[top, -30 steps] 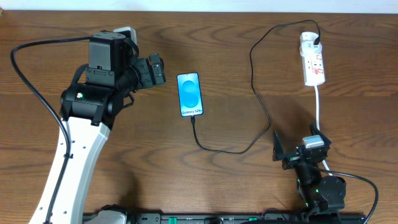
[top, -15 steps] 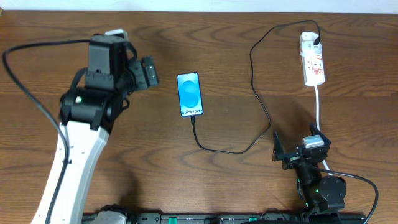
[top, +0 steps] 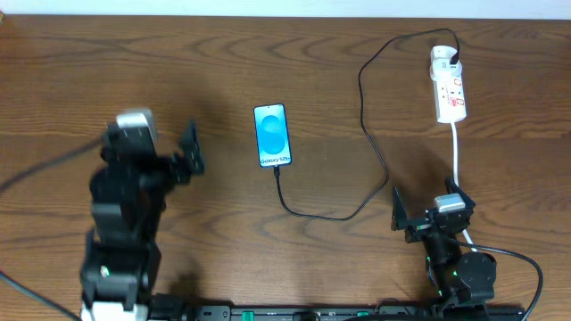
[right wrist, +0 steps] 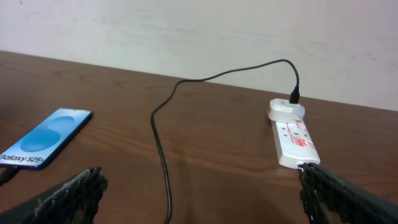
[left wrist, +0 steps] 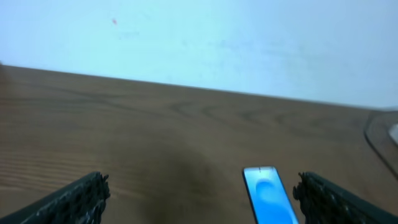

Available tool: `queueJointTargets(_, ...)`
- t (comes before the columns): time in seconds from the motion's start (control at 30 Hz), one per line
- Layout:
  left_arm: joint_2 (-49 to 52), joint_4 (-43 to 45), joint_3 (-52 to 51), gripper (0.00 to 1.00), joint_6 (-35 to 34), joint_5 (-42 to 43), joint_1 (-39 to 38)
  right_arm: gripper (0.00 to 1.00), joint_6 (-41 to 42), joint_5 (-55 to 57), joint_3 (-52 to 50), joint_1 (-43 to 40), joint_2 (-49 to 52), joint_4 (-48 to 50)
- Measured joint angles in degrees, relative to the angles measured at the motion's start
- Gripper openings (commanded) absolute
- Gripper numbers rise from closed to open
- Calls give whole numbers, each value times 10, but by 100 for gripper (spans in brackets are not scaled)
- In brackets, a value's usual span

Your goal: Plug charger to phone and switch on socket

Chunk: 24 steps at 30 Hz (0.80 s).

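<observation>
The phone [top: 273, 135] lies flat mid-table, blue screen up; it also shows in the left wrist view [left wrist: 269, 194] and the right wrist view [right wrist: 46, 139]. The charger cable [top: 368, 107] runs from the phone's near end, where its tip sits, round to its plug in the socket [top: 449, 86], a white strip at the far right, also in the right wrist view [right wrist: 293, 138]. My left gripper [top: 190, 152] is open and empty, left of the phone. My right gripper [top: 399, 214] is open and empty at the near right, well short of the socket.
The socket's thick white cord [top: 457, 152] runs down toward my right arm. A pale wall [right wrist: 199, 31] stands behind the table's far edge. The left arm's black cable [top: 36, 174] trails off the left side.
My left arm has pulled back toward the near left, away from the phone, and its gripper now sits lower in the overhead view. The right arm, phone, cable and socket have not moved.
</observation>
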Motion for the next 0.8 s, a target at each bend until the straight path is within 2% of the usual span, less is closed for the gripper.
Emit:
queueJointTargets(0.33,-222,69,-240,98,73,34,13,99,0,0,0,0,0,0)
queueJointTargets(0.57,-327,72,-325,99,109,31,18,99,0,0,0,0,0,0)
queueJointTargets(0.8,-379,68,-363,99,115,15,18,99,0,0,0,0,0,0)
